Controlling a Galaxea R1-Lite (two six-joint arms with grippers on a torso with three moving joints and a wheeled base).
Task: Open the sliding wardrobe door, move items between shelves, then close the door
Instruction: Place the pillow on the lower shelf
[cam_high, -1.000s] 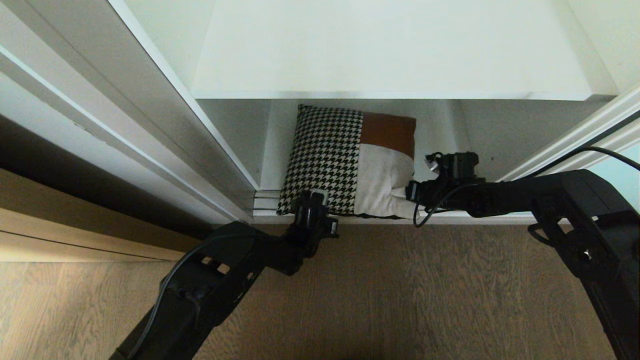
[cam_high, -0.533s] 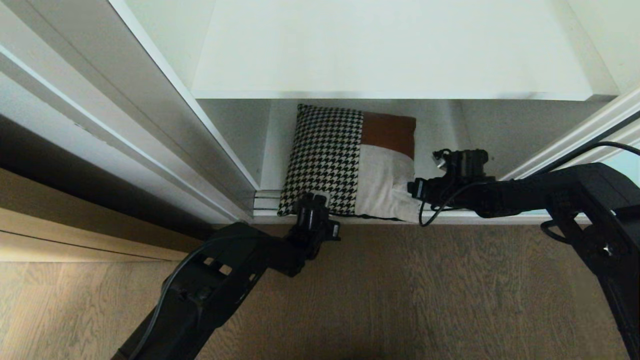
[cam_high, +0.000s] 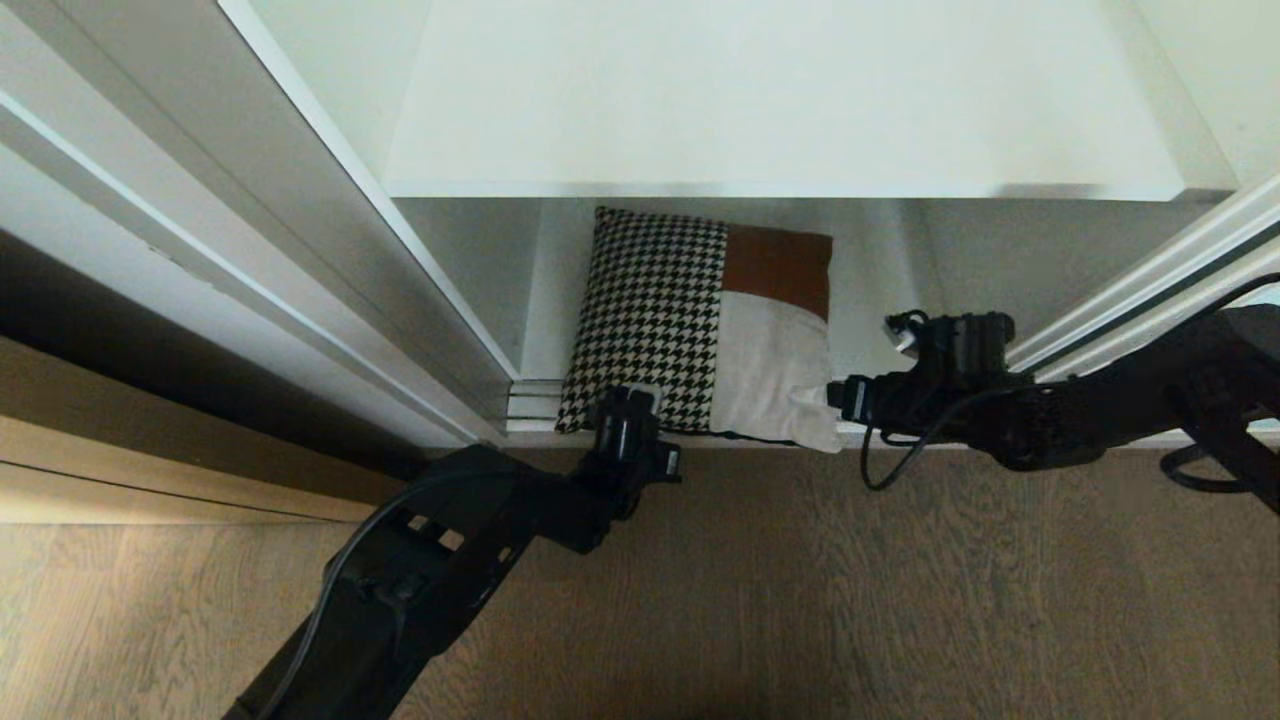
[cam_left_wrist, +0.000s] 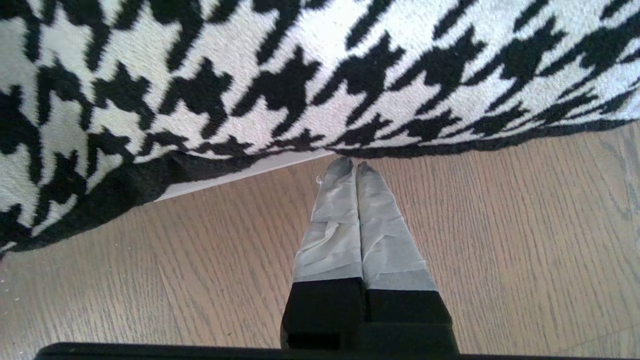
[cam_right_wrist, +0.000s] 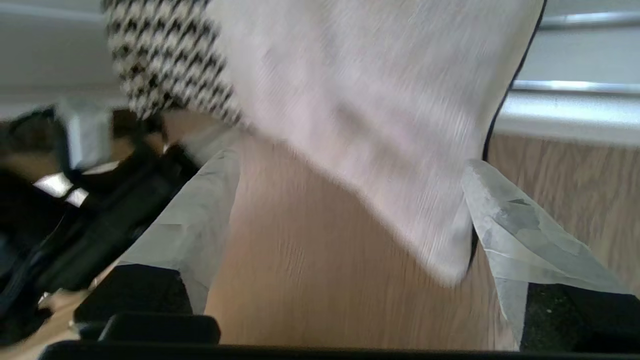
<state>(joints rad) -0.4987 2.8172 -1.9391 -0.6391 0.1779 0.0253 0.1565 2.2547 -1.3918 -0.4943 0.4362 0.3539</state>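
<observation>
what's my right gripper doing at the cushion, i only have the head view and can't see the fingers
Observer: In the right wrist view the right gripper is wide open. The cushion's cream corner hangs between its fingers, unclamped.
Operator: ok and the left one, is it holding anything
Observer: In the left wrist view the left gripper is shut, finger against finger. Its tips meet the black edge of the houndstooth half, and no fabric shows between them.
Operator: what's under it
Observer: The wood-grain floor, with the cushion's edge overhanging it.
</observation>
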